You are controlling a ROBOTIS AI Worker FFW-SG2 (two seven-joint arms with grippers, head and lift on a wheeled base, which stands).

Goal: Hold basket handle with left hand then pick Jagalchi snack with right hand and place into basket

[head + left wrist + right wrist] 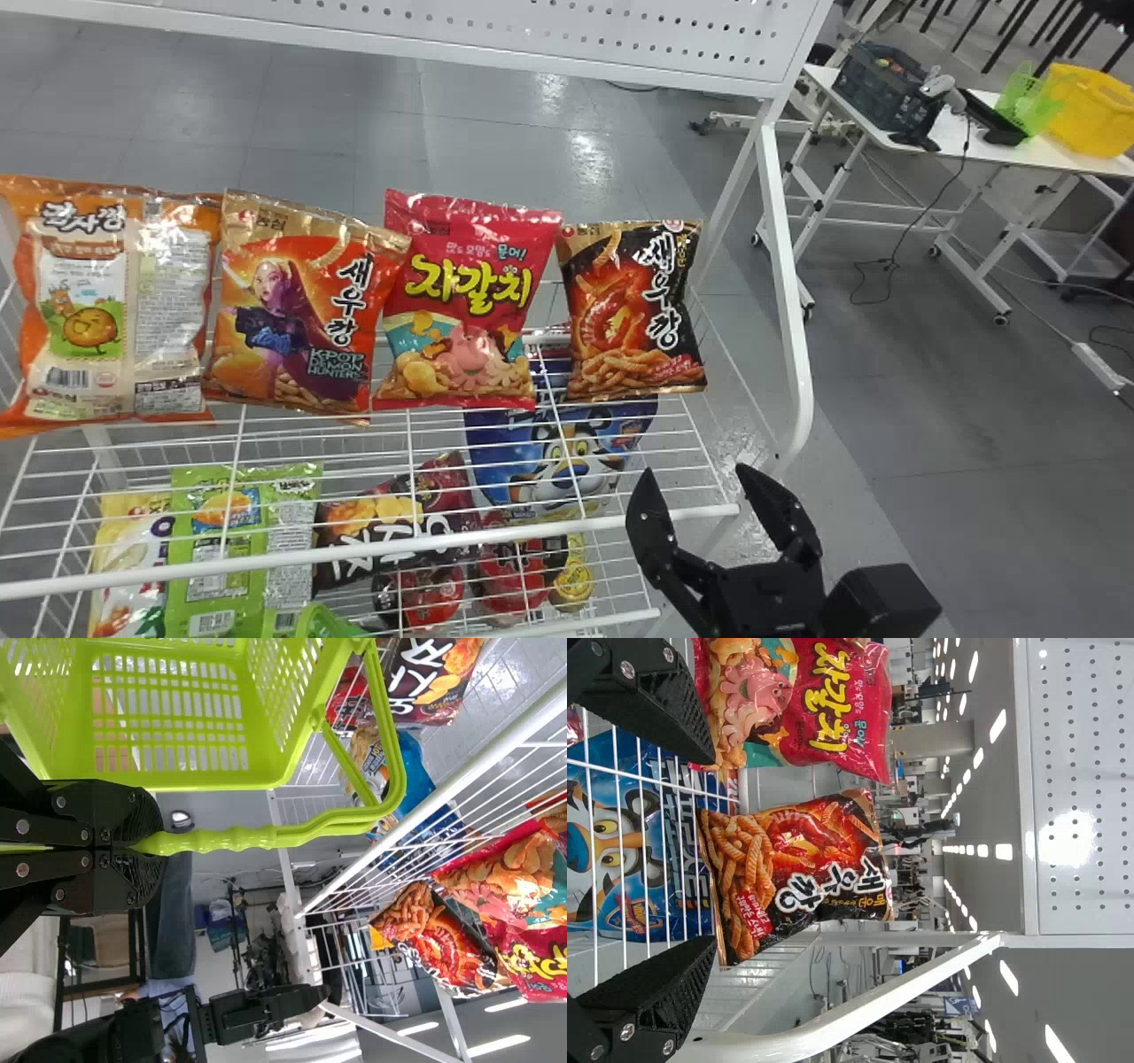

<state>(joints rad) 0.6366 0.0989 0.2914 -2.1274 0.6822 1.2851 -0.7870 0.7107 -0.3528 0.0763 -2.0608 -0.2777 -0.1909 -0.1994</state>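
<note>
The left pincer is closed on the handle of the green basket, while the right pincer, spread wide and empty, stands in front of the wire shelf near the black packet. The Jagalchi snack stands between that packet and the orange one, so the right should shift leftward, straddle it squarely without nudging either neighbour, squeeze gently, then lift clear before drawing back, with the basket held steady.

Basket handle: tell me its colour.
The basket handle is lime green, seen best in the left wrist view.
</note>
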